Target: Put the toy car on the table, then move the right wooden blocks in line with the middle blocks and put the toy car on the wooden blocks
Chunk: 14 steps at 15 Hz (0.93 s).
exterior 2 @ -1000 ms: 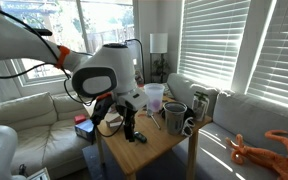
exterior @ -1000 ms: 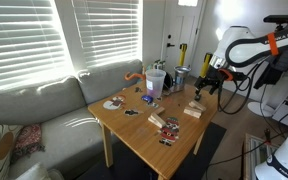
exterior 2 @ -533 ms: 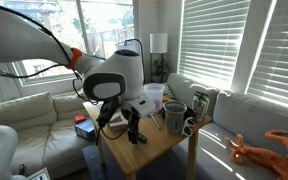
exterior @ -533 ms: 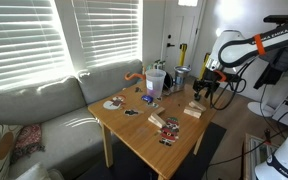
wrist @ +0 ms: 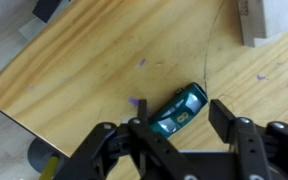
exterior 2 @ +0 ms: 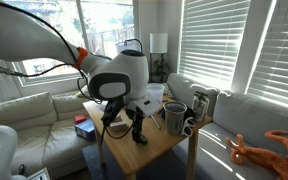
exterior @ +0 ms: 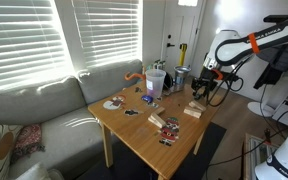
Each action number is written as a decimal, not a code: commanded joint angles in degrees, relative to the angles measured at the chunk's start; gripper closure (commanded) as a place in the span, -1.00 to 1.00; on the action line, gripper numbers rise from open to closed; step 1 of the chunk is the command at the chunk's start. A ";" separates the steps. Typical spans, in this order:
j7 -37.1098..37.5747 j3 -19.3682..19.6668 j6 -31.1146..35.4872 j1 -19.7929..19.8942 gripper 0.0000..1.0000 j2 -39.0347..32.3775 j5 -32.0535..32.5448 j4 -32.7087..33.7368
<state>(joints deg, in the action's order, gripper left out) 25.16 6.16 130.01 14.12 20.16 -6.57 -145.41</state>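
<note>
Bench (wrist: 74, 70) edge runs along the left of the wrist view. Centre: end effector (wrist: 181, 118) about half open, straddling the car (wrist: 181, 106), which lies flat on the bench, skewed to the jaws. A sliver of gap shows on each side, so no hold is confirmed. Upper right: pale block (wrist: 269, 20), well apart. Risk: as the car sits diagonally, closing jaws would likely meet its corners first, spinning it or squirting it out toward the near bench edge. A wheeled toy may also roll if nudged.
</note>
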 commanded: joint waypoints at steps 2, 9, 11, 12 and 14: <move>0.89 0.77 -0.22 -0.14 -1.00 -1.31 -2.16 1.50; 3.41 0.83 -0.84 0.14 -0.04 -3.08 -2.59 2.11; 3.91 0.92 -1.28 0.23 0.24 -3.21 -2.49 2.38; 3.93 0.99 -1.70 0.23 0.39 -2.74 -2.56 2.30; 3.82 1.00 -3.12 0.18 0.65 -0.59 -2.46 1.64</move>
<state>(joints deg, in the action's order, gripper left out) 28.05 7.22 129.54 14.24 18.23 -8.27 -144.11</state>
